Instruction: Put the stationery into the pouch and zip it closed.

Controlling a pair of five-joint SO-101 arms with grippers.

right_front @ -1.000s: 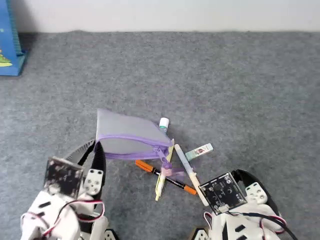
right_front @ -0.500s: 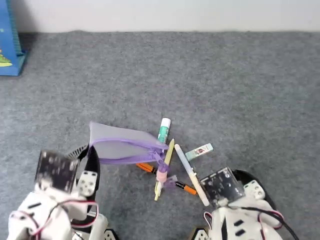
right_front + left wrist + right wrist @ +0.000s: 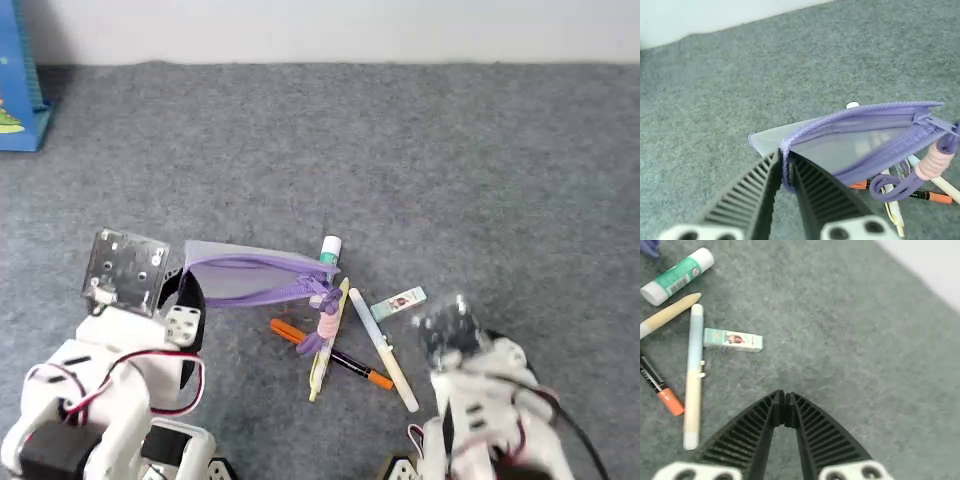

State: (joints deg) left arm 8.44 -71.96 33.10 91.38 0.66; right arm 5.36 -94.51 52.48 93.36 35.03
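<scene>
The purple pouch [image 3: 250, 275] hangs lifted by its left end, zipper edge up and partly open, its pink-and-purple pull [image 3: 326, 325] dangling. My left gripper [image 3: 785, 172] is shut on the pouch's [image 3: 860, 145] zipper edge. On the carpet beside it lie a glue stick [image 3: 327, 250], an orange-tipped pen [image 3: 330, 355], a cream pencil [image 3: 328, 345], a pale blue-and-cream pen [image 3: 382, 348] and a small mint eraser box [image 3: 398, 302]. My right gripper [image 3: 785, 410] is shut on nothing, above bare carpet right of the eraser box [image 3: 732, 340] and the pale pen [image 3: 692, 375].
A blue box [image 3: 20, 80] stands at the far left edge by the white wall. The grey carpet [image 3: 450, 170] stretches open behind and to the right of the stationery.
My left gripper still holds up the pouch's left end, so the pouch still hangs edge-up with its pull over the pens. The right arm lowered slightly and turned.
</scene>
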